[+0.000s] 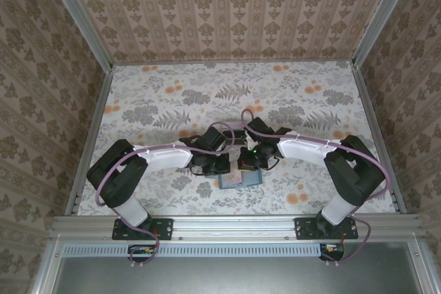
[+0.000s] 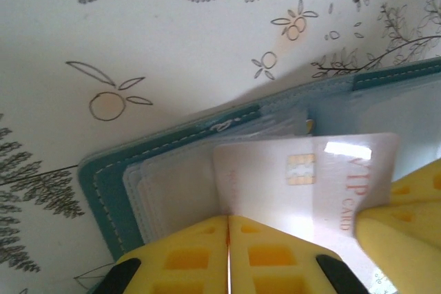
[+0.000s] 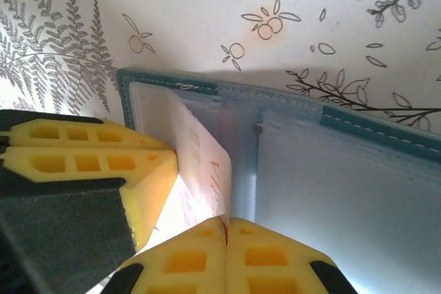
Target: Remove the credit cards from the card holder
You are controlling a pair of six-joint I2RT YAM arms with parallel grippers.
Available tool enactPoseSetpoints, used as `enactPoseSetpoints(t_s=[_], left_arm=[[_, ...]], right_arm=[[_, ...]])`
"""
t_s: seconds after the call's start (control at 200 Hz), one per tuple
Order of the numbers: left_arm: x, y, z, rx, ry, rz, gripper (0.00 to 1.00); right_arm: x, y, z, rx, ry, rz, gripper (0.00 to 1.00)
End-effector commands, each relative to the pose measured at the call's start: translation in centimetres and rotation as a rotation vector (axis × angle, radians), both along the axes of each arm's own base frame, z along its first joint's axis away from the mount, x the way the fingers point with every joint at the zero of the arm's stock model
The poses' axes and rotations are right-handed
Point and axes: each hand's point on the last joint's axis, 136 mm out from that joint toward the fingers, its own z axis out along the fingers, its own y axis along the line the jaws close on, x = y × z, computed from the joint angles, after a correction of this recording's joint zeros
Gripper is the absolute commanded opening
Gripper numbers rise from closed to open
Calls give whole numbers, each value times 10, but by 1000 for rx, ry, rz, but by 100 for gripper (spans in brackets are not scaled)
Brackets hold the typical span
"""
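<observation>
The wallet (image 3: 358,170) is lying open. Over it, the right pincer (image 3: 227,233) is pinching the tilted card (image 2: 303,197). The left pincer (image 2: 229,235), tips slightly apart, is moving at the card's corner. The left wrist view is showing the card's chip (image 2: 301,169); the right wrist view is catching the card nearly edge-on.

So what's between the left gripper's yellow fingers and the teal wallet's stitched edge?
In the left wrist view, a pale pink chip card lies over the teal folding wallet's clear pockets.

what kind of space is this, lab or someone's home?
Probably a lab data-collection booth, not a home: metal frame, wallpaper panels as walls, floral tablecloth, arms bolted to a rail.
</observation>
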Motion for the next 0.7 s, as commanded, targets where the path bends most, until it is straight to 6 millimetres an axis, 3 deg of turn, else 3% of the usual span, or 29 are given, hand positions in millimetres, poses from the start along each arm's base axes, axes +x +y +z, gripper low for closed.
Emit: enactPoseSetpoints(t_s=[0.0,0.385,0.695], left_arm=[[-10,19,-9,69,19,-1,10],[-11,19,-11,68,23,-3,10],[-10,19,-10,68,23,-1,10]], right_arm=[[-3,-11,3,-20,-11,2,0],[-6,-44,8,-209,-43,33,0],[-2,-44,16,-219,-70,36,0]])
